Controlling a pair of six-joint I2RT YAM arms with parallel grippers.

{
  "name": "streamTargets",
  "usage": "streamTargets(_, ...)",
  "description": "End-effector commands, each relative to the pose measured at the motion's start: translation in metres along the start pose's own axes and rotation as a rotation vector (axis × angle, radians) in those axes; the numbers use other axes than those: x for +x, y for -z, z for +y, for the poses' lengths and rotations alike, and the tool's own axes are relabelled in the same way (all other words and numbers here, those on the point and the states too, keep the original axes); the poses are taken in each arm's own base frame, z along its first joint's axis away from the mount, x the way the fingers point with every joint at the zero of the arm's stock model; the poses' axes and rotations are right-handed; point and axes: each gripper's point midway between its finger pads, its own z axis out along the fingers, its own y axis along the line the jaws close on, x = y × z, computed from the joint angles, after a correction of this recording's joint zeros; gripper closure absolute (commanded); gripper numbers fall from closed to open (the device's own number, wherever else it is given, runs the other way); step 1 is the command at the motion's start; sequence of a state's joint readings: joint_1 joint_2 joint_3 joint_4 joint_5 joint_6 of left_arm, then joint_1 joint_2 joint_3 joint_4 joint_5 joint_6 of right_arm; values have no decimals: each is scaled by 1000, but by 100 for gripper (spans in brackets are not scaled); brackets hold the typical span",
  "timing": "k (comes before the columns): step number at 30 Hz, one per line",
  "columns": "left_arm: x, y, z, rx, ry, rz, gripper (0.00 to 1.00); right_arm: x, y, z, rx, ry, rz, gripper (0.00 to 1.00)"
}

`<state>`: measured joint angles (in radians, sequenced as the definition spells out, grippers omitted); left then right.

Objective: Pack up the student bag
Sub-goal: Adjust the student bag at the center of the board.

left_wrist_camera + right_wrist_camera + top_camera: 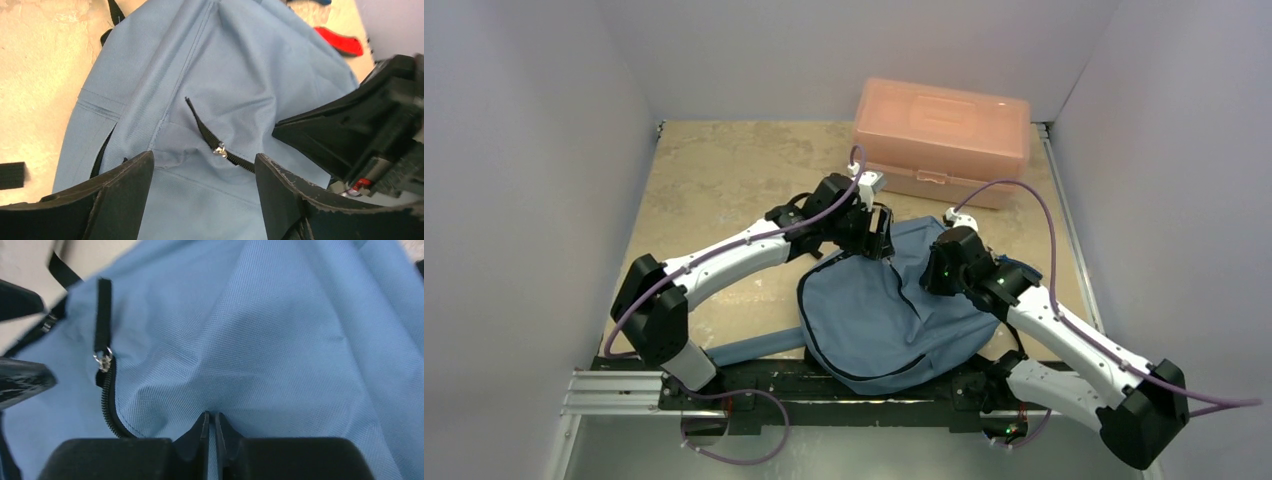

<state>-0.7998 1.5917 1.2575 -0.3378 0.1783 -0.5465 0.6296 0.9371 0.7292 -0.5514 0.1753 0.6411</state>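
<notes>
The student bag point(874, 320) lies flat in front of the arm bases, blue-grey fabric with a dark zipper. My left gripper point(876, 238) hovers open over the bag's far edge. In the left wrist view its fingers point(125, 192) straddle bare fabric point(200, 75), with the small metal zipper slider point(219, 150) just beyond them. My right gripper point(932, 272) is shut at the bag's fabric point(280, 340) near the zipper. The slider point(102, 360) lies to the left of its closed tips point(212, 422).
A rigid salmon-pink plastic box point(942, 140) stands at the back, just behind the bag. A wide blue strap point(754, 350) trails left toward the base rail. A red object point(340, 42) lies on the table beyond the bag. White walls close in on both sides.
</notes>
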Motion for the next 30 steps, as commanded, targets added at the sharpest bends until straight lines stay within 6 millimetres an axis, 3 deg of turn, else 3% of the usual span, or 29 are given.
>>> streamTargets(1,22,-8,10,30,-195,82,30,43,-9,-6,21,7,196,98)
streamTargets(5,35,-16,18,27,-214,111,40,34,-16,-3,26,24,165,100)
streamTargets(9,42,-24,26,19,-233,112,41,19,-18,9,-40,13,87,100)
streamTargets(11,41,-29,32,-5,-250,104,47,11,-15,15,-70,14,56,100)
streamTargets(13,36,-32,39,-32,-273,68,60,-1,-9,20,-83,21,17,100)
streamTargets(18,23,-24,35,-2,-321,-55,97,-34,14,38,-148,63,-66,77)
streamTargets(19,22,-22,33,9,-325,-73,100,-38,17,47,-184,67,-74,73)
streamTargets(21,19,-18,29,28,-303,-83,100,-45,18,61,-244,56,-86,65)
streamTargets(25,23,-3,11,101,-162,-34,100,-41,13,80,-326,39,-38,61)
streamTargets(30,26,15,-14,196,74,-2,99,-19,7,79,-362,83,31,56)
